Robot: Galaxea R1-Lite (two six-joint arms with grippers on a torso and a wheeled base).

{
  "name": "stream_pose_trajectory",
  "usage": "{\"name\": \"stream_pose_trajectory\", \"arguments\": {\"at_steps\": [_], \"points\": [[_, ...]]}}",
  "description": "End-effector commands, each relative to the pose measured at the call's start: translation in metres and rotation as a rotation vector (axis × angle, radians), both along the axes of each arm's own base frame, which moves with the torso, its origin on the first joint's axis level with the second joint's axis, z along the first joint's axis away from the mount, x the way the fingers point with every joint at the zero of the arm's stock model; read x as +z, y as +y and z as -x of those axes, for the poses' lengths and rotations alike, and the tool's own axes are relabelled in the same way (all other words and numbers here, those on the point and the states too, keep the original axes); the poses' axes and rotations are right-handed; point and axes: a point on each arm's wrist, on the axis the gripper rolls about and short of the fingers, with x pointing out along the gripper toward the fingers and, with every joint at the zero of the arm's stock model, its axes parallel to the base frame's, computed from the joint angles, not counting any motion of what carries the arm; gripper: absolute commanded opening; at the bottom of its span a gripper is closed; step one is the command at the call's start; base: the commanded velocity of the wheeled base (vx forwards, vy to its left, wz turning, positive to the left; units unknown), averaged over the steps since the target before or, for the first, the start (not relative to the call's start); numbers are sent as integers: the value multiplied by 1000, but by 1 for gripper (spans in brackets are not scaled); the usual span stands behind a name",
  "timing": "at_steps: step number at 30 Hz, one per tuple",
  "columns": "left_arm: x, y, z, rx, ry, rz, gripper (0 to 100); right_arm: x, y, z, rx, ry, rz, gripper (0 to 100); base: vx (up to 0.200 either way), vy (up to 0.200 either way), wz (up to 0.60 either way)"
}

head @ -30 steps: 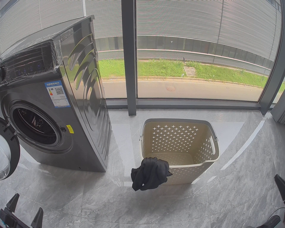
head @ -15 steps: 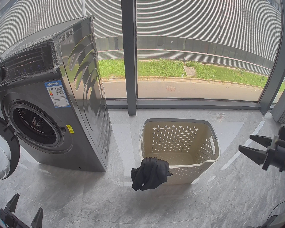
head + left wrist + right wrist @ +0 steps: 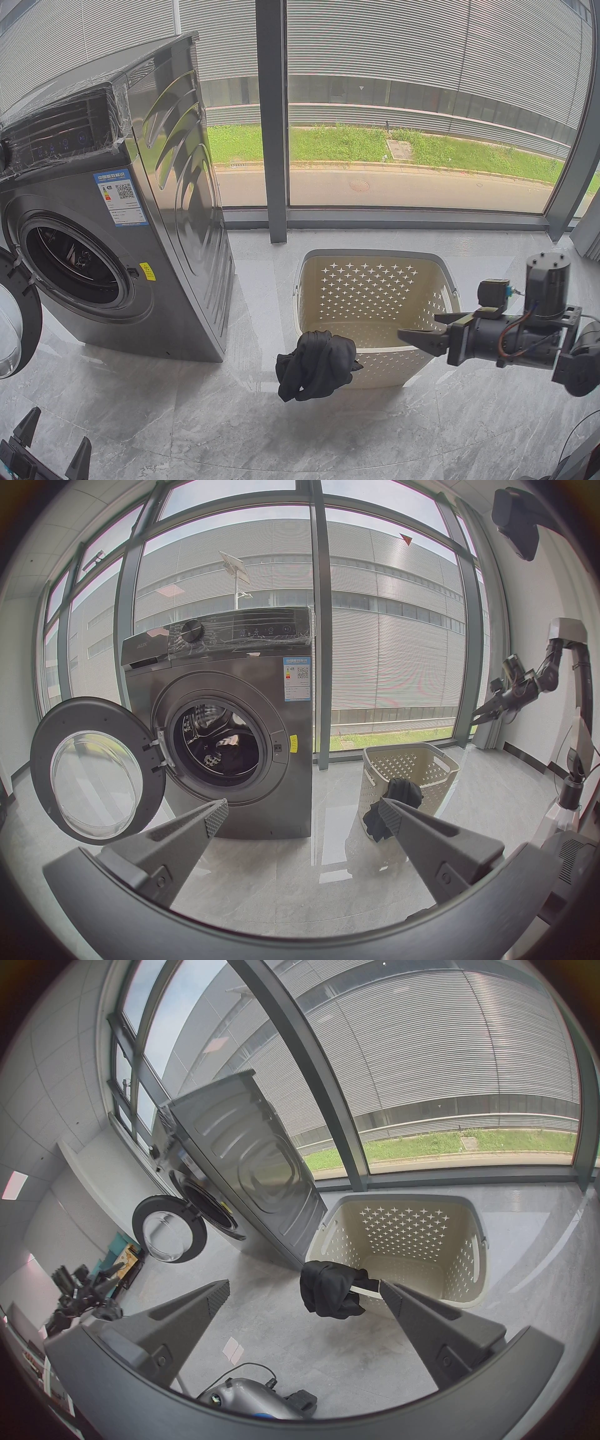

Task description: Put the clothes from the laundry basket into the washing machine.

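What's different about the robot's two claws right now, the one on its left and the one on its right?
Place: the left gripper sits low, on the washing machine side; the right gripper is out beside the laundry basket.
Aim: the left gripper faces the machine's open drum; the right gripper points toward the black garment draped over the basket's rim.
Shared: both are open and hold nothing.

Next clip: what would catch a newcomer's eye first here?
A black garment hangs over the near rim of the cream laundry basket, which sits on the floor by the window. To the basket's left stands a grey washing machine with its round door swung open. The right gripper, open, hovers near the basket's right side.
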Motion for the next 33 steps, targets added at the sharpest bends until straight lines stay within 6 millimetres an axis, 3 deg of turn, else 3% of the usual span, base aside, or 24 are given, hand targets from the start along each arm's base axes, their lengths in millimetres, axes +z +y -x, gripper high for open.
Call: {"name": "stream_pose_trajectory", "arguments": {"at_steps": [1, 7, 15, 21, 25, 30, 33], "points": [[-5, 0, 0, 1, 1, 1, 100, -62, 25, -31, -27, 83, 97, 100, 0, 0, 0], [-5, 0, 0, 2, 1, 1, 100, -90, 29, -49, -47, 96, 106, 100, 0, 0, 0], [-5, 0, 0, 2, 1, 1, 100, -105, 43, -73, -82, 82, 109, 100, 0, 0, 0], [-5, 0, 0, 3, 1, 2, 100, -135, 51, -81, -73, 93, 128, 100, 0, 0, 0], [-5, 0, 0, 2, 1, 1, 100, -142, 54, -86, -72, 89, 126, 100, 0, 0, 0], [-5, 0, 0, 3, 1, 2, 100, -171, 63, -99, -78, 115, 148, 100, 0, 0, 0], [-5, 0, 0, 1, 1, 2, 100, -173, 67, -107, -82, 100, 139, 100, 0, 0, 0]]}}
